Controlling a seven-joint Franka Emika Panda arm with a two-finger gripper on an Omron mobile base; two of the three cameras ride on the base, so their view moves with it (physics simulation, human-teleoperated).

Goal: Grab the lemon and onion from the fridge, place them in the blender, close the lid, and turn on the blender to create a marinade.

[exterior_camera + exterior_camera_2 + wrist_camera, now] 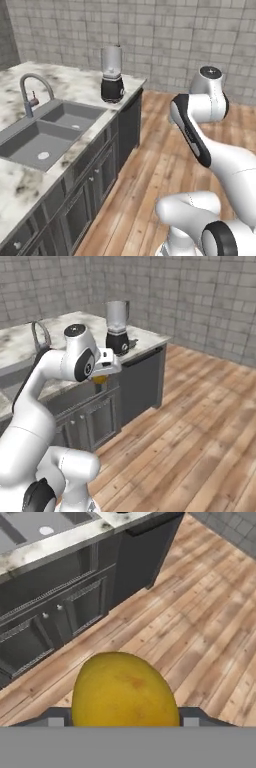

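Note:
My gripper [124, 718] is shut on the lemon [125, 689], a round yellow fruit that bulges up between the two fingertips. In the right base view the lemon [99, 379] hangs under the hand, in front of the counter's cabinets and above the floor. The blender [112, 75] stands near the counter's far corner, a clear jar on a black base [119, 342]. A low dark shape [132, 343] lies beside that base; I cannot tell whether it is the lid. The onion and the fridge are out of view.
A grey double sink [47, 132] with a curved tap [31, 92] is set into the marble counter [75, 82]. Dark cabinet doors [55, 619] run below it. Wooden floor [200, 421] spreads to the right, up to tiled walls.

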